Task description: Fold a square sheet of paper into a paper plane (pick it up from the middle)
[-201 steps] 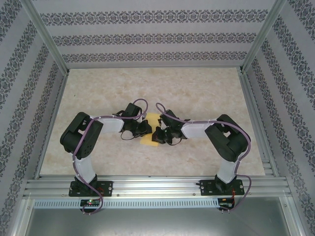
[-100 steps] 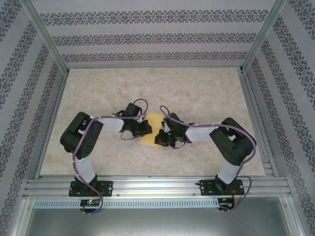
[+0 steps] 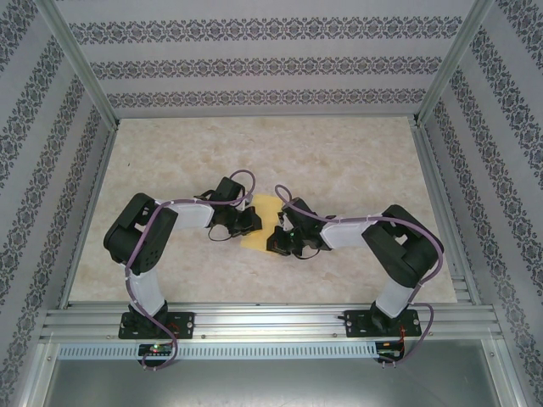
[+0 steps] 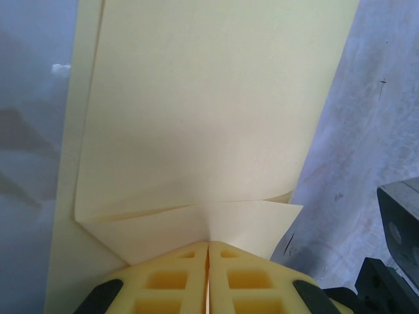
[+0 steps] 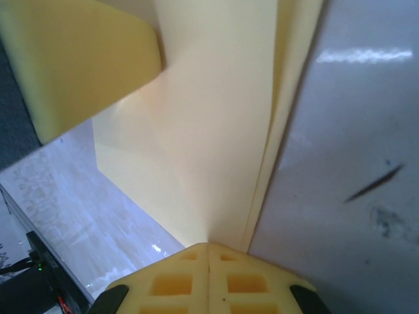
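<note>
**Both grippers pinched shut on the folded yellow sheet at mid-table**

We start with the surroundings. Walls (image 3: pixel 254 59) papered in grey ornamental bands close in the cell on three sides, and aluminium frame rails (image 3: pixel 271 322) run along its near edge. Inside lies the table (image 3: pixel 339 161), a flat, pale, marble-patterned surface that looks glossy in the wrist views.

The left arm (image 3: pixel 144 233) and right arm (image 3: pixel 399 250) are black and white with purple cables. They bend inward from their bases until their heads nearly meet. In the top view these heads cover only the paper's side edges.

The sheet of paper (image 3: pixel 265 212) lies at mid-table, between the two grippers. From above, we see it as a yellow strip running from near to far. It is thin, matte and plain yellow, with straight edges and sharp creases. In the left wrist view the sheet (image 4: pixel 209 118) stretches away from the fingertips, with a folded flap crossing its near end. In the right wrist view its layers (image 5: pixel 216 131) fan out from the fingertips. We cannot tell which end is the nose.

The left gripper (image 4: pixel 208 245) has its ribbed yellow pads pressed together, nipping the flap's crease. The right gripper (image 5: pixel 208 247) is likewise fully closed, on the paper's converging layers. A yellow finger of the left gripper (image 5: pixel 78 65) overlaps the middle of the sheet's left edge.
</note>
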### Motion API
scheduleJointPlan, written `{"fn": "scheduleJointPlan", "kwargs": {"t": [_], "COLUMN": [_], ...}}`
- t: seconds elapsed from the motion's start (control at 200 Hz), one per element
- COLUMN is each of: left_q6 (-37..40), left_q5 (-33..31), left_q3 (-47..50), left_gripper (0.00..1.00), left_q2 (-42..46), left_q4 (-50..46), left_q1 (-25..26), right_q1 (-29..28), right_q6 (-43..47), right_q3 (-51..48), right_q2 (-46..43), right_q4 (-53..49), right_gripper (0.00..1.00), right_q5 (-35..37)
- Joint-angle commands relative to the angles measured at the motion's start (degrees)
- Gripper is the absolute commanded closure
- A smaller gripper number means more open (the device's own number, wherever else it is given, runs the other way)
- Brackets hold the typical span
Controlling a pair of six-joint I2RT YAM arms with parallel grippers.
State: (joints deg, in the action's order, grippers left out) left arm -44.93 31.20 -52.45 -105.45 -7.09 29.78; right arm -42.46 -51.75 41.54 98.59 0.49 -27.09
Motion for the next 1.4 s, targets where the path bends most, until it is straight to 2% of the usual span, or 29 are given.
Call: {"fn": "scheduleJointPlan", "kwargs": {"t": [0.0, 0.225, 0.385, 0.56, 0.664, 0.734, 1.069, 1.229, 1.394], "left_q6": [1.6, 1.8, 1.4, 1.5, 1.8, 2.1, 4.5, 5.1, 5.4], "left_q5": [-4.4, -4.3, -3.9, -3.3, -3.2, -3.2, -7.3, -7.1, -6.7], "left_q3": [0.3, 0.0, -0.2, -2.2, -4.1, -5.1, -6.0, -5.8, -5.7], "left_gripper": [0.9, 0.9, 0.9, 0.88, 0.85, 0.83, 0.81, 0.81, 0.81], "left_q2": [-1.1, -0.9, -0.2, 2.7, 4.5, 5.6, 7.9, 7.3, 5.4], "left_q4": [-4.3, -4.7, -4.6, -6.2, -8.1, -8.9, -14.1, -14.0, -13.7], "left_q1": [0.4, 0.4, 0.4, 0.4, 0.5, 0.4, -0.5, -0.6, -0.7], "right_q1": [-0.9, -0.8, -0.7, 1.2, 3.4, 4.6, 5.5, 5.5, 5.6], "right_q6": [-0.6, -2.6, -2.2, 1.7, 2.6, 2.1, 0.2, 0.9, 1.1], "right_q3": [-2.0, -4.7, -4.4, -1.2, -0.5, 0.0, 6.8, 9.4, 10.8], "right_q2": [-0.7, 5.7, 0.1, -9.1, -11.1, -11.2, -2.2, 0.9, 3.5], "right_q4": [-4.4, -0.1, -1.6, -9.1, -9.5, -8.9, -5.6, -7.9, -6.4], "right_gripper": [0.98, 0.99, 0.98, 0.84, 0.82, 0.69, 0.59, 0.57, 0.58], "right_q5": [2.1, 1.4, 2.4, 5.8, 6.6, 7.8, 7.9, 10.1, 8.8]}}
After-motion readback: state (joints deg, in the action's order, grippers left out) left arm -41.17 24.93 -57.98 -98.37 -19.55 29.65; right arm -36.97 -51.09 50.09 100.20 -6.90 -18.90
